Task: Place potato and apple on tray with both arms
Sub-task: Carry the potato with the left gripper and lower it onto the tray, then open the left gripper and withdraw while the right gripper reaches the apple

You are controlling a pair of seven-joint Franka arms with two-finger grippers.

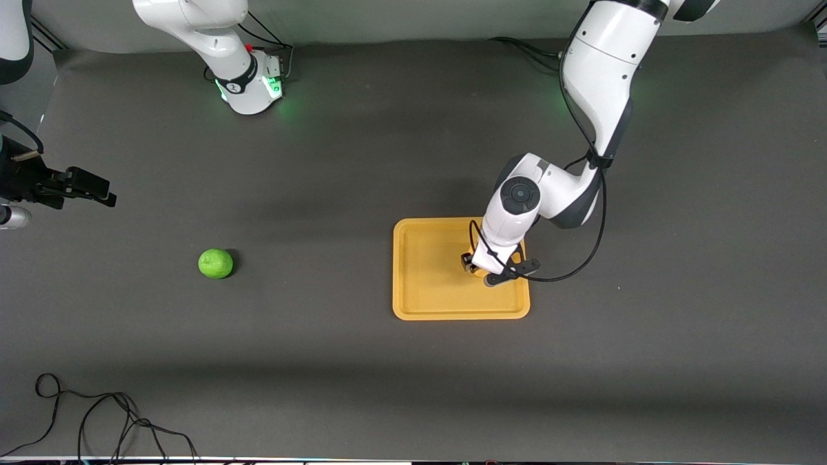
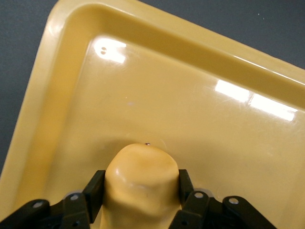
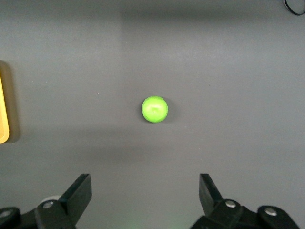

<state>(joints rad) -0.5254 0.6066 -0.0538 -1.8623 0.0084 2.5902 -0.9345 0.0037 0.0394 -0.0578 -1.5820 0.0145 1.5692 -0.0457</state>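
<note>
- Front view, item one: tray (image 1: 426, 284), flat orange-yellow plastic rectangle with rounded corners and a low raised rim, glossy, lying on the tabletop (image 1: 387, 387) toward the left arm's end.
- Item two: left gripper (image 1: 486, 270), low over the tray at about 3 o'clock of the tray's centre, clamped on the potato (image 2: 141, 183); the potato's lower end sits at or just above the tray floor, contact not certain.
- Item three: potato, pale yellow-tan, lumpy, smooth-skinned, rounded.
- Item four: apple (image 1: 216, 263), small round bright-green fruit, lying on the bare tabletop at 9 o'clock of the tray, well apart from it.
- Item five: right gripper (image 1: 77, 187), waiting up in the air at the right arm's end of the tabletop, jaws wide and empty; the apple shows in its wrist view (image 3: 155, 109).
- Item six: tabletop, matt dark grey sheet.
- Risk, judged: the rounded potato may roll on the slick tray once released, toward the low rim close by.
- Risk, judged: the apple, round and smooth, could squirt from an off-centre pinch.
</note>
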